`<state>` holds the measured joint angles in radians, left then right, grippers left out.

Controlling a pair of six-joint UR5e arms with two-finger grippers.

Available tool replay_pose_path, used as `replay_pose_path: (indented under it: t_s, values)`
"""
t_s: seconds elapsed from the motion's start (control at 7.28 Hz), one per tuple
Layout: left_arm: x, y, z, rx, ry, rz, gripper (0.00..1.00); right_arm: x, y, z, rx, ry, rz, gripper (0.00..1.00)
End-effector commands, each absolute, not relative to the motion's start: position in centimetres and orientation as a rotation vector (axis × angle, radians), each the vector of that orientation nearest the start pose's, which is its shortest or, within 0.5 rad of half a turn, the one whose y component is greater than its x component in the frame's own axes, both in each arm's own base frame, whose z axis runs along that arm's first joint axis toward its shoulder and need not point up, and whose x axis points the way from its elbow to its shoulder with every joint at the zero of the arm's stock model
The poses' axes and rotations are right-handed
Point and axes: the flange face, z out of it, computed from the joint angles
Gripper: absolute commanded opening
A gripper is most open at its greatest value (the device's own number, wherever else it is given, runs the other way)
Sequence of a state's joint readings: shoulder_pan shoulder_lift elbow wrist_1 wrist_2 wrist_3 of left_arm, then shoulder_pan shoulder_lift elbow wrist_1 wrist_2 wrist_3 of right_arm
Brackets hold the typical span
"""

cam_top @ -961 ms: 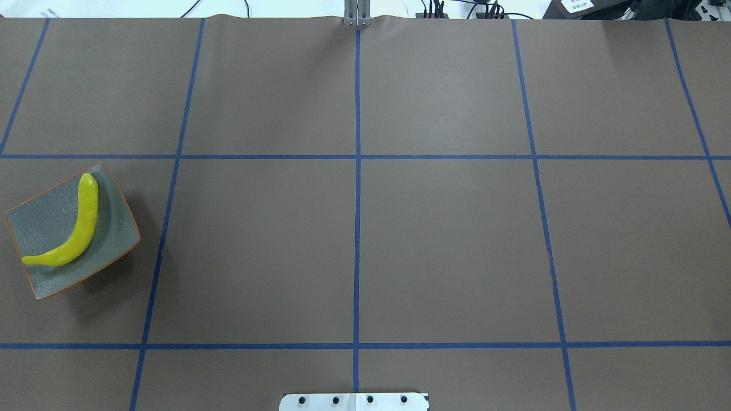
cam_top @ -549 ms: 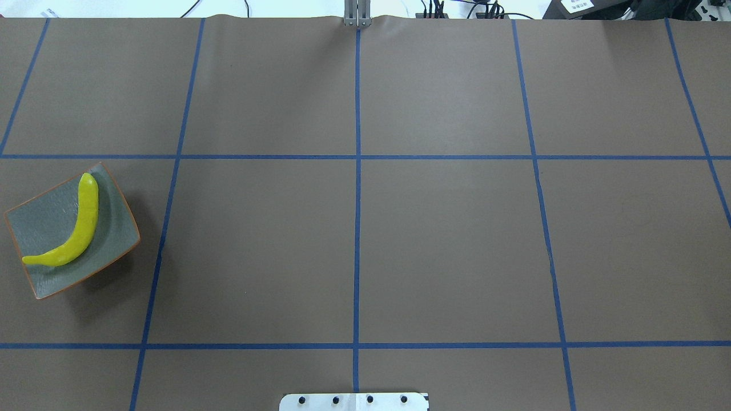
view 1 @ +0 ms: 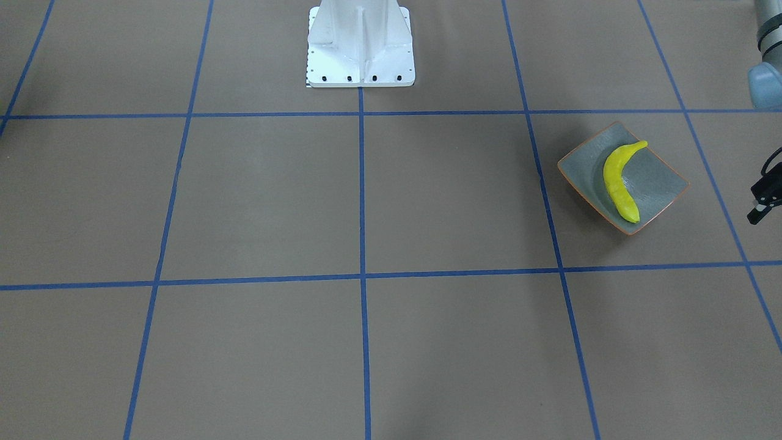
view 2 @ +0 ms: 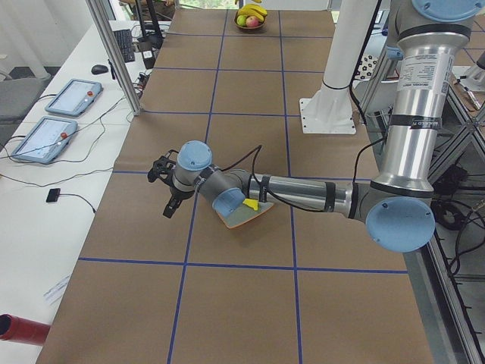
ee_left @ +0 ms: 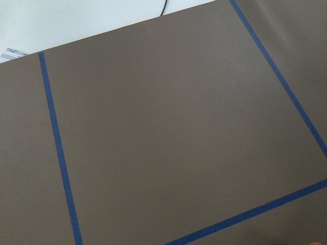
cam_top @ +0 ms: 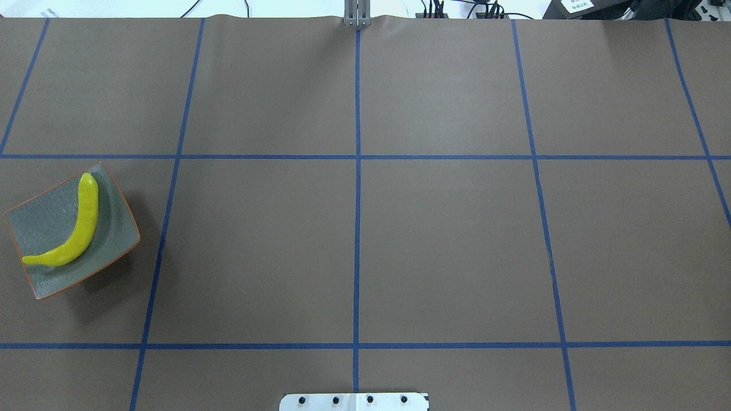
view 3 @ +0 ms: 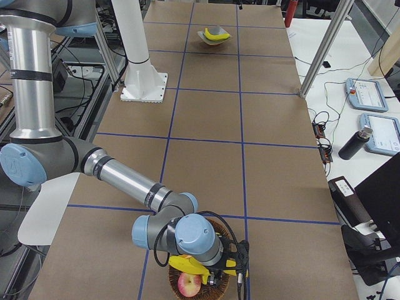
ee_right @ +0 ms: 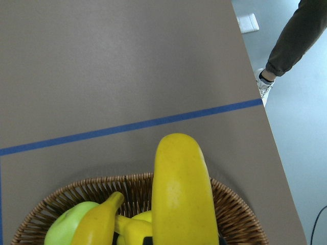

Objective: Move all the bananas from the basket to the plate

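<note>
Now 1 banana [cam_top: 85,228] on plate [cam_top: 40,222]

Silver tubular arms [view 2: 413,129] carry pale-blue joint caps [view 2: 400,224] and black cables [view 2: 246,155] above a white bolted pedestal [view 1: 360,43].

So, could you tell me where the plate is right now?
The plate sits at the overhead view's left edge, on the robot's left side, with one banana lying across it.
</note>
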<state>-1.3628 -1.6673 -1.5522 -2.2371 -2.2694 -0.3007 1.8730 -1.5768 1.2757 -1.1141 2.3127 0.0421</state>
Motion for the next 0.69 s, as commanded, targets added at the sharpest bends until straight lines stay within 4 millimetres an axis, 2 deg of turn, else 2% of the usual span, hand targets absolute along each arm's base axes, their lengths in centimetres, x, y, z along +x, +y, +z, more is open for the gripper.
replay_pose_path:
  t_s: [0.0,0.14,0.41,0.55]
  values:
    - [5.0,-56.2,53.3,0.549,0.824,0.192,1.00,19.3,-49.1,69.8,0.344,-0.708,0.181,0.00]
    - [5.5,-56.5,52.3,0.579,0.834,0.210,1.00,16.7,-52.3,67.0,0.376,-0.711,0.102,0.00]
    - [10.3,-58.6,47.1,0.655,0.877,0.313,1.00,12.6,-57.9,60.3,0.439,-0.729,0.027,0.00]
    - [12.1,-59.6,44.5,0.683,0.896,0.346,1.00,8.9,-60.1,57.1,0.444,-0.759,0.028,0.00]
